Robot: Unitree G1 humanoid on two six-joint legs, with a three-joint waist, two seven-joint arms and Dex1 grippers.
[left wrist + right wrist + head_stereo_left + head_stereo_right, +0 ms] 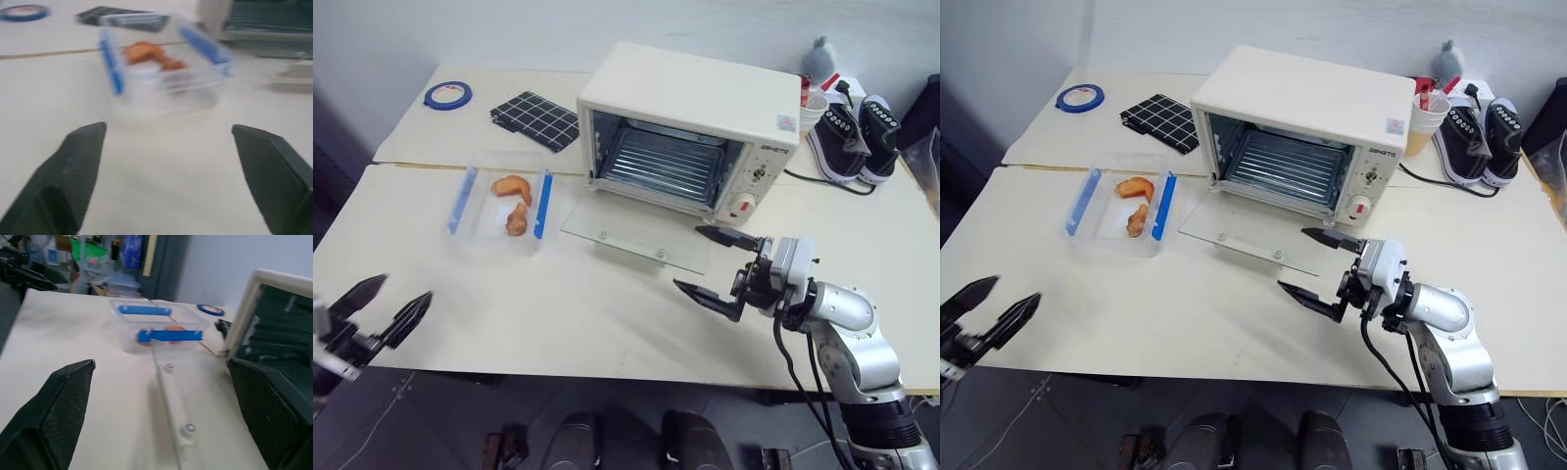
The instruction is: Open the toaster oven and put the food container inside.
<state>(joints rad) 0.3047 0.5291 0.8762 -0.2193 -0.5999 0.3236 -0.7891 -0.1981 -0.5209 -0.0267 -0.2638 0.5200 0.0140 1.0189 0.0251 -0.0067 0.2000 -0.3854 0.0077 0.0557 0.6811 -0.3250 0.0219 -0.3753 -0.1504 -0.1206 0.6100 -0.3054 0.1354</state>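
Note:
The cream-white toaster oven [690,98] stands at the back of the table with its glass door [636,235] dropped flat and the wire rack showing inside. The food container [501,209], a clear box with blue side clips and orange-brown pieces in it, rests on the table left of the door. My left gripper [403,291] hovers open and empty at the table's front left edge, well short of the container [161,73]. My right gripper [688,258] is open and empty just in front of the door's right corner, pointing left toward the container [156,325].
A black grid-patterned cloth [536,119] and a blue tape roll [449,94] lie at the back left. Black shoes [850,132] and a cup [1422,122] sit right of the oven. A black cable [822,183] runs beside them.

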